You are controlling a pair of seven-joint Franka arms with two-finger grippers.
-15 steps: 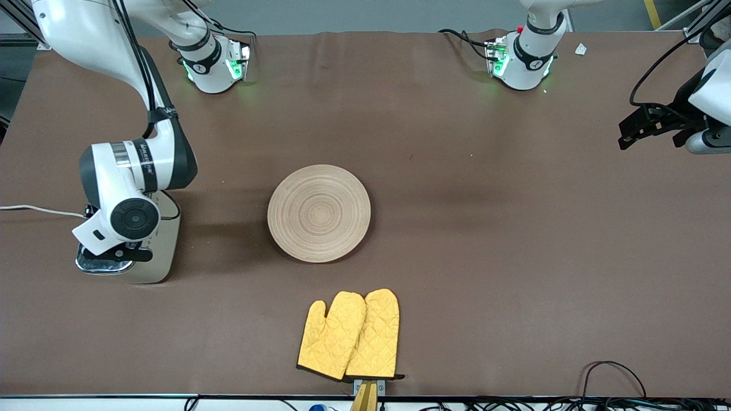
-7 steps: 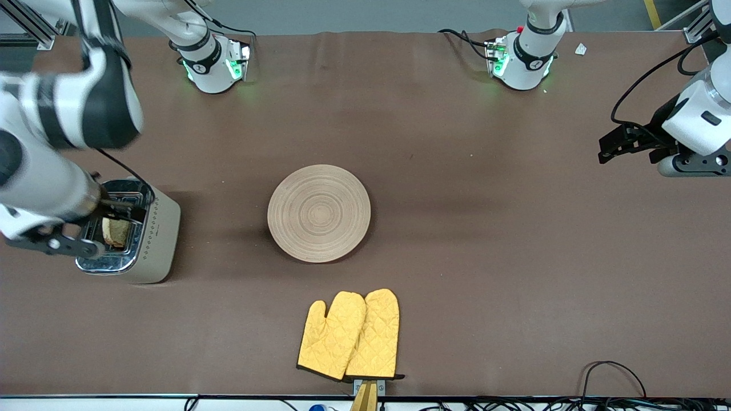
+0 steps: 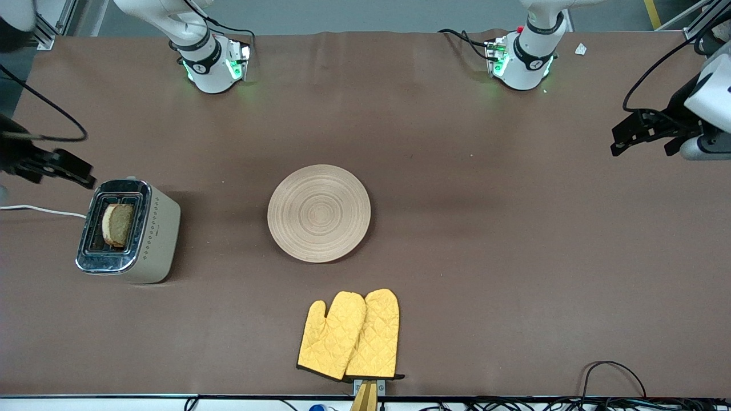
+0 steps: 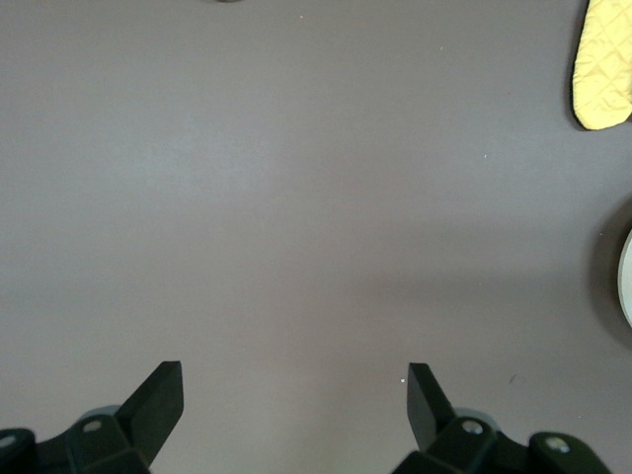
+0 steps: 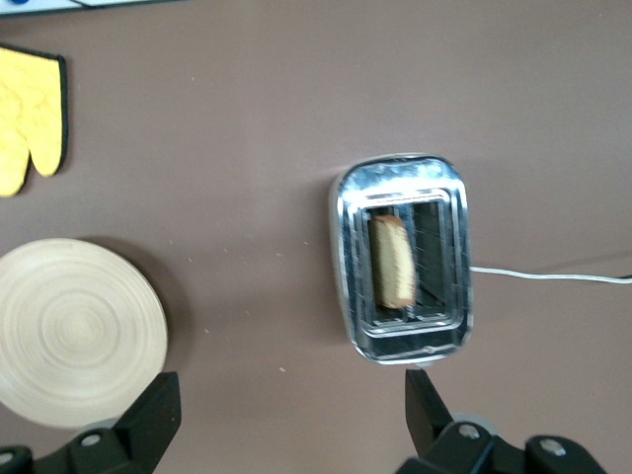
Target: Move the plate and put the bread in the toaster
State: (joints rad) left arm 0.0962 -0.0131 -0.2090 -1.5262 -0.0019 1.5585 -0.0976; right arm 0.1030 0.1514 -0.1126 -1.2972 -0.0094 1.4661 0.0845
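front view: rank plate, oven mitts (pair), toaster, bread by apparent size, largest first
1. Round light-wood plate
2. Pair of yellow quilted oven mitts, slightly smaller than the plate
3. Cream-and-chrome toaster, close to the mitts, so that order is unsure
4. Brown bread slice standing in a toaster slot, clearly smallest
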